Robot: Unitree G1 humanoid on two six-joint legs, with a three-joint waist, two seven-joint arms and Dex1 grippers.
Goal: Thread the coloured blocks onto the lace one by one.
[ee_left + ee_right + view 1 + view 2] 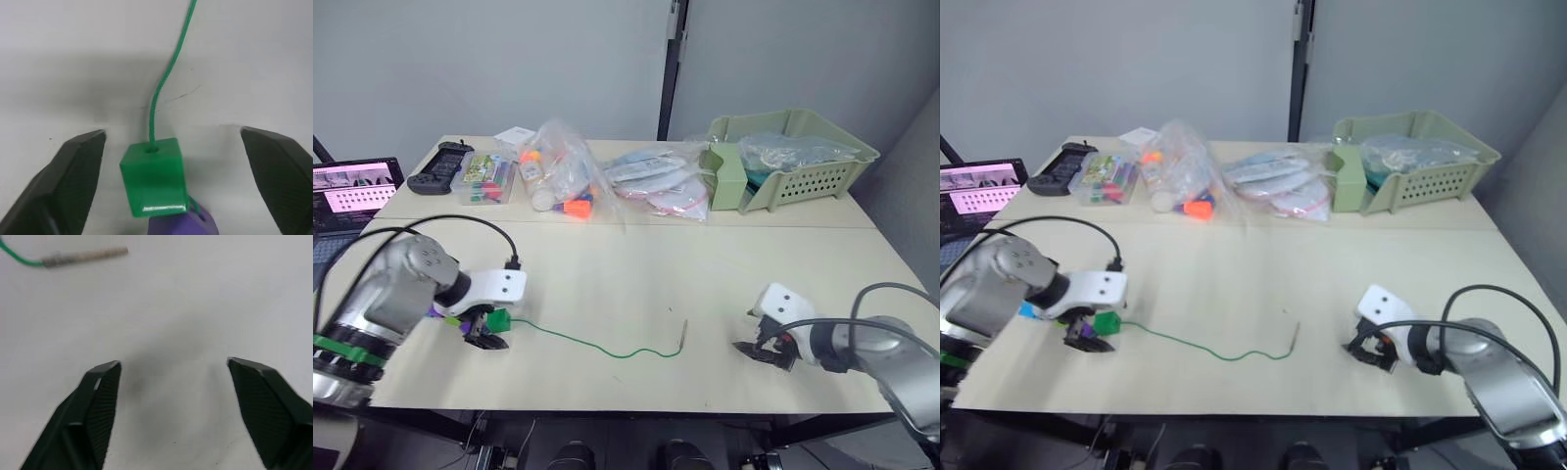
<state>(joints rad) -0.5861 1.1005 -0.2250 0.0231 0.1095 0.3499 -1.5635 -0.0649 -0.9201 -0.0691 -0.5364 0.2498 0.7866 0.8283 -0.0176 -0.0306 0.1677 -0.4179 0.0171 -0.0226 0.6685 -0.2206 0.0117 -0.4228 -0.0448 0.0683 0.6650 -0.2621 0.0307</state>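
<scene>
A robotics lab or office test room. Two pale tables (636, 269) stand pushed together against plain grey partition walls (489, 69), joined by a dark vertical post (668, 69). A laptop (347, 196) with an open screen sits at the robot's far left, with a black handheld controller (440, 166) beside it on the table. Test props line the far edge: a clear box of small coloured items (484, 178), clear plastic bags (558, 176) holding orange-capped items, further bagged goods (656, 184), and a pale green slotted basket (803, 162) with more bagged contents. Black cables (460, 223) loop above the near tabletop.
</scene>
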